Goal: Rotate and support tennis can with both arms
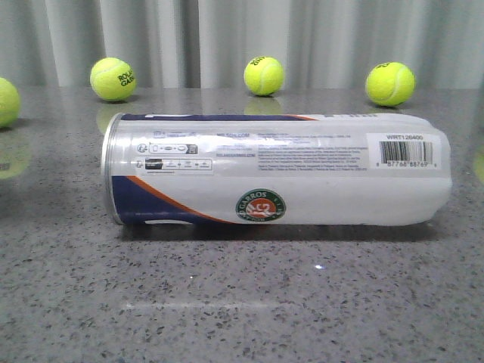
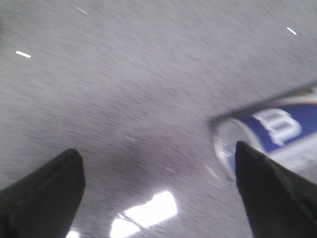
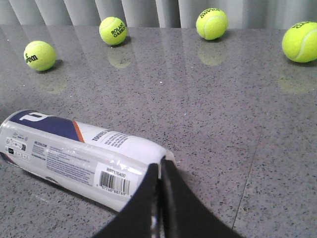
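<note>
The tennis can point(image 1: 280, 170) lies on its side on the grey speckled table point(image 1: 242, 302), silver rim to the left, barcode end to the right. Neither gripper shows in the front view. In the blurred left wrist view my left gripper point(image 2: 157, 148) is open wide and empty above the table, with the can's rim end point(image 2: 267, 129) beside one finger. In the right wrist view my right gripper point(image 3: 161, 164) is shut and empty, its tips right at the can's point(image 3: 84, 151) barcode end. I cannot tell if they touch it.
Several yellow-green tennis balls stand along the back of the table: point(image 1: 113, 79), point(image 1: 264, 76), point(image 1: 389, 83), and one at the left edge point(image 1: 6, 100). A grey curtain point(image 1: 227, 38) hangs behind. They also show in the right wrist view, such as this ball point(image 3: 113, 30).
</note>
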Controlling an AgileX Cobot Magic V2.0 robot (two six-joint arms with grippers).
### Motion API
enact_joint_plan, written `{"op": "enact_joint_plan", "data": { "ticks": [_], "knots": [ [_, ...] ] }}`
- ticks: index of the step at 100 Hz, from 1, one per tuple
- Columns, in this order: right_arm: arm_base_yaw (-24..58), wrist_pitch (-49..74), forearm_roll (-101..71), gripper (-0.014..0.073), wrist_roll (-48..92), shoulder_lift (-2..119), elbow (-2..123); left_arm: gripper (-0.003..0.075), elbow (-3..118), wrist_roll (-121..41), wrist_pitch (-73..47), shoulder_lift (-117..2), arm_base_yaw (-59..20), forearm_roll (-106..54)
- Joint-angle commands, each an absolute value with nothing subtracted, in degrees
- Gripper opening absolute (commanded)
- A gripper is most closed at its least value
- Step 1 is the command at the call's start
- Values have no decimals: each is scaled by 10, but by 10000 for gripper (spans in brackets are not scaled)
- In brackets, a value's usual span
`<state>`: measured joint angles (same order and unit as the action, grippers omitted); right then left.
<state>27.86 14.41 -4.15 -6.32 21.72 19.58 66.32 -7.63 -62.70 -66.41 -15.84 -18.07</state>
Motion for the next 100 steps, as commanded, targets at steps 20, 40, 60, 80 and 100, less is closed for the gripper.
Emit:
{"op": "enact_joint_plan", "data": {
  "ticks": [20,40,60,80,100],
  "knots": [
    [278,101,-37,-57,-62,219,211,407,700,-97,-696,-732,-164,-378],
    [278,101,-37,-57,-62,219,211,408,700,-103,-701,-785,-164,-446],
    [278,101,-37,-57,-62,219,211,408,700,-114,-687,-842,-164,-473],
    [278,101,-37,-57,-62,219,211,407,700,-121,-679,-891,-164,-533],
    [278,101,-37,-57,-62,219,211,302,700,-158,-684,-920,-164,-602]
  ]
}}
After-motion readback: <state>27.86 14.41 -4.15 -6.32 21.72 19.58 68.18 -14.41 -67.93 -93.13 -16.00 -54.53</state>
